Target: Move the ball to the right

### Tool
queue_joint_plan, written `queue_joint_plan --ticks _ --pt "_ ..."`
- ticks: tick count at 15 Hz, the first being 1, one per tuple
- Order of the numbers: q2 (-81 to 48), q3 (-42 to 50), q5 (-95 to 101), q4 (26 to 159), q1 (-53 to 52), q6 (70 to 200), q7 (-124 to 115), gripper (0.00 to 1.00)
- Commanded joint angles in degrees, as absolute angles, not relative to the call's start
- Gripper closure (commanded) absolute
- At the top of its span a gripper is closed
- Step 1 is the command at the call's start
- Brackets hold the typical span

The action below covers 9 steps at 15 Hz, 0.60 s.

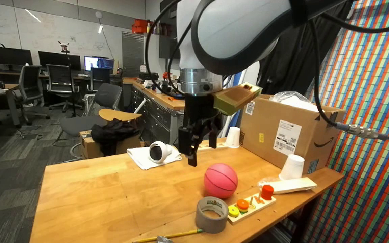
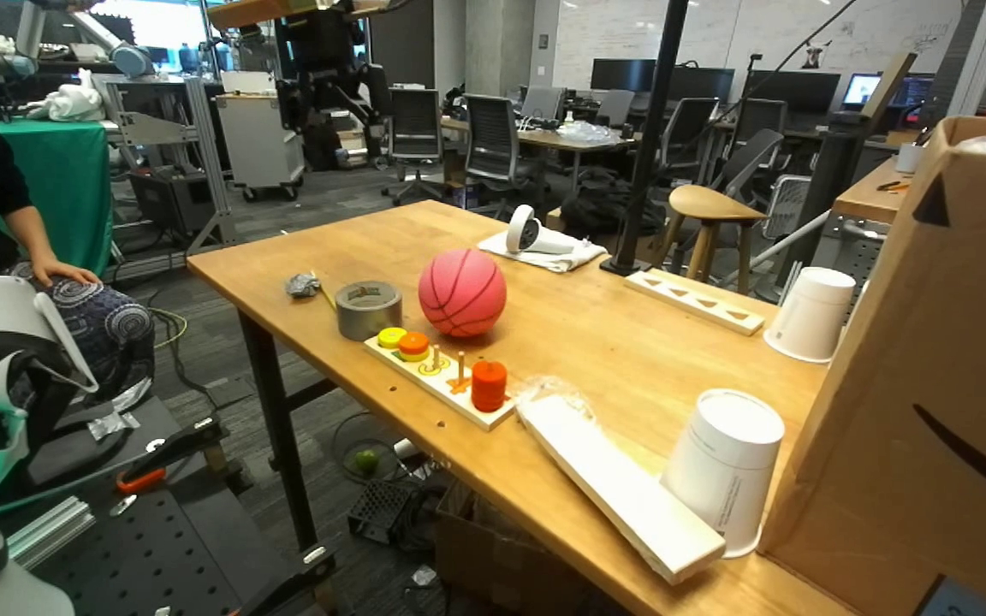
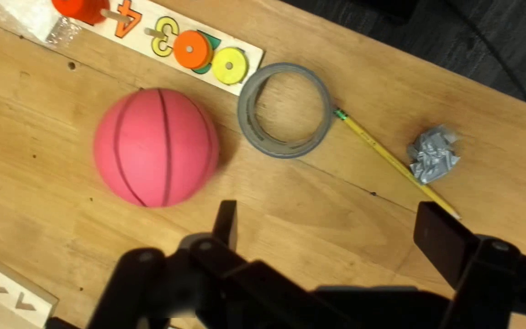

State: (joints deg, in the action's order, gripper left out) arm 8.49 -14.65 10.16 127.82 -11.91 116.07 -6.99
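The ball is pink-red with dark seam lines and rests on the wooden table. It shows in both exterior views point(image 1: 221, 180) point(image 2: 463, 293) and in the wrist view point(image 3: 157, 148). My gripper point(image 1: 202, 152) is open and empty, pointing down above the table. In the wrist view the gripper point(image 3: 329, 224) has its fingers wide apart with only bare wood between them. There the ball lies up and to the left of the left finger, apart from it. The gripper also shows high up in an exterior view point(image 2: 332, 115).
A grey tape roll point(image 3: 249, 109) and a number peg board point(image 3: 255, 59) lie close beside the ball. A pencil point(image 3: 381, 150) and crumpled foil point(image 3: 434, 154) lie beyond the roll. White cups point(image 1: 292, 167), a cardboard box point(image 1: 265, 118) and a white round device point(image 1: 159, 152) on a cloth also stand there.
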Motion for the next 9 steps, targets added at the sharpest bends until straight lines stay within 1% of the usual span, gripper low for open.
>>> queue_joint_plan --ticks 1,9 --pt "5.0 -16.3 8.2 125.3 -13.9 115.5 -8.2 0.00" --pt "-1.3 -15.6 4.8 125.5 -14.3 114.6 -6.6 0.00"
